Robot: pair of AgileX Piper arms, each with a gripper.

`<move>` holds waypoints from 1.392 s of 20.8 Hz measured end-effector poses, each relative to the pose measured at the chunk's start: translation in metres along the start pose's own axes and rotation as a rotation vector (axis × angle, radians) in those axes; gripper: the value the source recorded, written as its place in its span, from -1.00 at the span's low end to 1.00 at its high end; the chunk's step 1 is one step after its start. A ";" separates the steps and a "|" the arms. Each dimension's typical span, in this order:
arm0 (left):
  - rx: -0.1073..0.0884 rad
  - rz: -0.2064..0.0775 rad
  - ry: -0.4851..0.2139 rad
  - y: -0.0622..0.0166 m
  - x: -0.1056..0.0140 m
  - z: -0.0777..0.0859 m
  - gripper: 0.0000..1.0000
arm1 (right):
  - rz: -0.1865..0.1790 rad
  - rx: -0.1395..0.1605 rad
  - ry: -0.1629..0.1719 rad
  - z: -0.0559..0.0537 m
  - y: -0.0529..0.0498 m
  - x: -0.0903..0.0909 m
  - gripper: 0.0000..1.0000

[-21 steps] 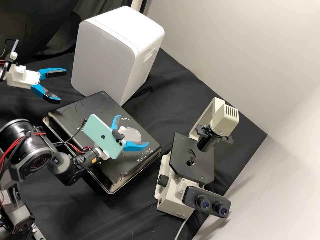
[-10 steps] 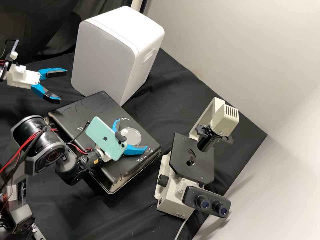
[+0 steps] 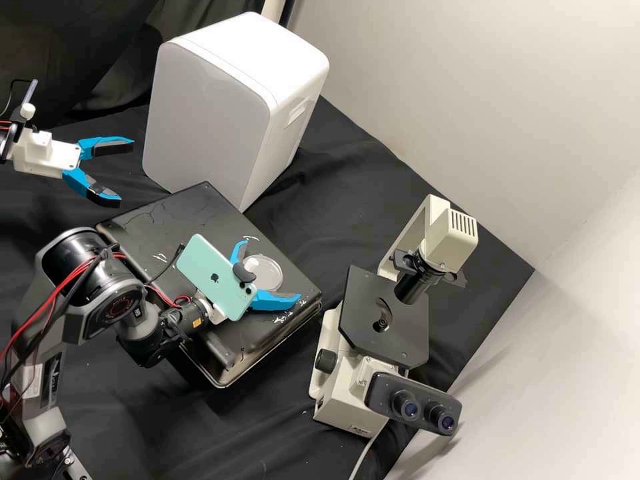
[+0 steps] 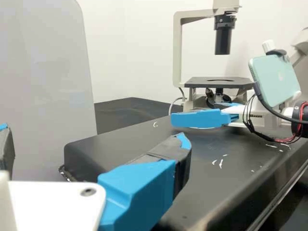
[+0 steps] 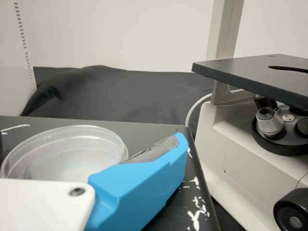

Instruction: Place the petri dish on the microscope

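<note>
Straddling a clear round plastic petri dish (image 5: 62, 151) on the flat black metal tray (image 3: 153, 227).
Spread wide to either side of the dish, near the tray's right-hand end, with the white, blue-fingered right gripper (image 3: 270, 272); parted too at the left gripper (image 3: 123, 168), off the tray's far left corner. Beyond the tray's right-hand end, the beige-and-black microscope (image 3: 337, 393).

soft, even light is falling from above. the white wall (image 3: 507, 100) is glowing bright while the black tabletop (image 3: 347, 173) is soaking it up. the tray (image 3: 167, 220) is giving off a dull sheen, and the microscope (image 3: 380, 320) is casting only a faint shadow.
</note>
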 end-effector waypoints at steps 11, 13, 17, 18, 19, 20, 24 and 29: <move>0.000 -0.001 -0.003 -0.0001 0.000 0.001 1.00 | 0.004 0.000 -0.004 0.000 0.000 0.000 -1.00; 0.000 -0.001 -0.003 -0.0001 0.000 0.001 1.00 | 0.004 0.000 -0.004 0.000 0.000 0.000 -1.00; 0.000 -0.001 -0.003 -0.0001 0.000 0.001 1.00 | 0.004 0.000 -0.004 0.000 0.000 0.000 -1.00; 0.000 -0.001 -0.003 -0.0001 0.000 0.001 1.00 | 0.004 0.000 -0.004 0.000 0.000 0.000 -1.00; 0.000 -0.001 -0.003 -0.0001 0.000 0.001 1.00 | 0.004 0.000 -0.004 0.000 0.000 0.000 -1.00; 0.000 -0.001 -0.003 -0.0001 0.000 0.001 1.00 | 0.004 0.000 -0.004 0.000 0.000 0.000 -1.00; 0.000 -0.001 -0.003 -0.0001 0.000 0.001 1.00 | 0.021 0.015 -0.007 0.001 0.004 0.002 -1.00; 0.000 -0.001 -0.003 -0.0001 0.000 0.001 1.00 | 0.033 0.042 -0.011 0.003 0.008 0.003 -1.00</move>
